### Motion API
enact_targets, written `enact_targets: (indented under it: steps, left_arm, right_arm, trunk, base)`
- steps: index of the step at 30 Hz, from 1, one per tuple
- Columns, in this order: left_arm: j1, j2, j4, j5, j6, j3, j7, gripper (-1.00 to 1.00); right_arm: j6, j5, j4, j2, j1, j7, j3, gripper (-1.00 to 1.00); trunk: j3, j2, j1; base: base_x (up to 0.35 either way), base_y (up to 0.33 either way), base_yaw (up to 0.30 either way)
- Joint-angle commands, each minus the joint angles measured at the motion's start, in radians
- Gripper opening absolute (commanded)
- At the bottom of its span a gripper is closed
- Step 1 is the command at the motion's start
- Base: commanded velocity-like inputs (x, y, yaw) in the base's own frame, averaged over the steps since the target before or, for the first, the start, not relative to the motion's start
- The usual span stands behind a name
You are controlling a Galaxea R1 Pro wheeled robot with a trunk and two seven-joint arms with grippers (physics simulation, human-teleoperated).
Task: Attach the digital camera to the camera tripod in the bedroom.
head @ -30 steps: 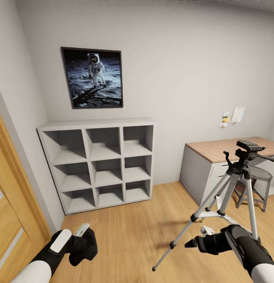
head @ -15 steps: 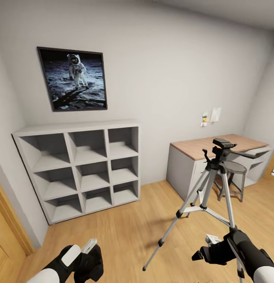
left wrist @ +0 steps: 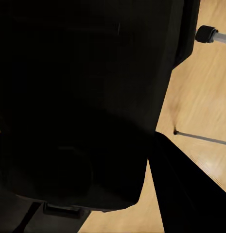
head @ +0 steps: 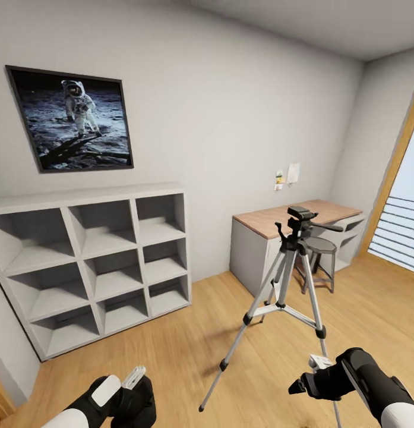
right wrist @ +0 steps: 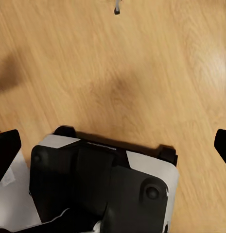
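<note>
The camera tripod (head: 285,291) stands on the light wood floor (head: 189,351) just ahead of the right gripper (head: 297,385), legs spread, its black pan head empty. That gripper's fingertips sit far apart over bare planks, released. Well to its left, the left gripper (head: 132,397) hangs low; a large black shape (left wrist: 78,102) crowds its wrist view, possibly the digital camera, but whether it grasps anything cannot be told. Beyond the tripod stand a desk (head: 290,217) and stool (head: 319,246).

wood floor (head: 171,351) | on it: tripod (head: 287,279), shelving (head: 94,261), desk (head: 272,238), stool (head: 321,261)
</note>
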Motion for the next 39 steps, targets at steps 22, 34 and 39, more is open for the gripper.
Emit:
enact_targets:
  steps: [22, 34, 39]
  left_arm:
    - [0.000, -0.006, -0.008, -0.012, 0.000, 0.004, 0.019, -1.00]
    - [0.000, -0.007, -0.009, -0.013, 0.001, 0.004, 0.020, -1.00]
    - [0.000, -0.006, -0.010, -0.013, 0.001, 0.004, 0.020, -1.00]
  right_arm:
    - [-0.003, 0.010, 0.001, 0.007, -0.001, 0.008, -0.004, 1.00]
    - [-0.003, 0.009, 0.001, 0.008, -0.001, 0.010, -0.003, 1.00]
    - [0.004, 0.009, -0.002, 0.011, -0.001, 0.011, -0.004, 1.00]
  trunk:
    - [0.010, -0.002, 0.000]
    - [0.016, -0.002, 0.000]
    - [0.019, -0.002, 0.000]
  base:
    - [0.000, -0.088, -0.280]
    - [0.000, 0.000, -0.282]
    - [0.000, 0.000, -0.282]
